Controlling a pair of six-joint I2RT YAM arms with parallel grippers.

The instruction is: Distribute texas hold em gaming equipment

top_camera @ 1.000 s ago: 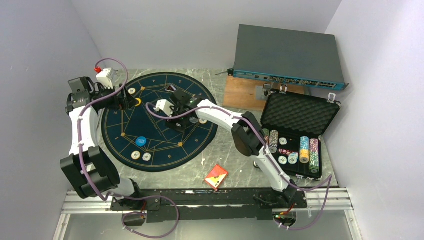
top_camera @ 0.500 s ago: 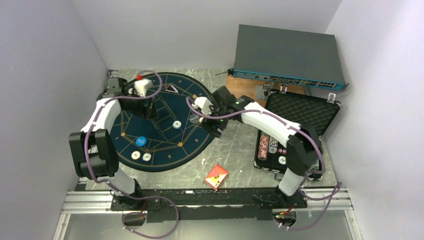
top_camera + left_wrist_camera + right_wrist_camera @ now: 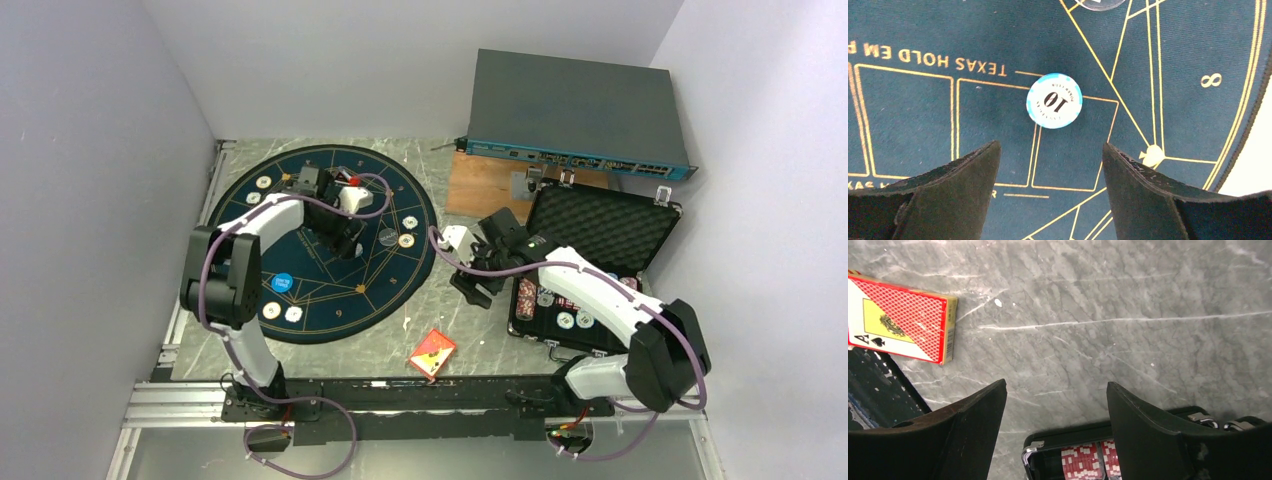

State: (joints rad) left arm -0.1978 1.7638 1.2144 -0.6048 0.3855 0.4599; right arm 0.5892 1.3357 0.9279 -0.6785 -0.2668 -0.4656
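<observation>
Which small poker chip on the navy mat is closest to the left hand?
The white round chip with a pale blue rim, marked 10, just ahead of the left hand; the others sit by the edge of the round navy mat.

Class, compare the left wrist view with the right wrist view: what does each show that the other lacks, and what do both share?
Left wrist only: the navy mat with gold lines, and a pale-blue chip marked 10 lying flat on it. Right wrist only: a red-backed pack of cards and a corner of the black case holding red-and-white chips. Both: an open, empty tool at the bottom edge, the left tool and the right tool.
</observation>
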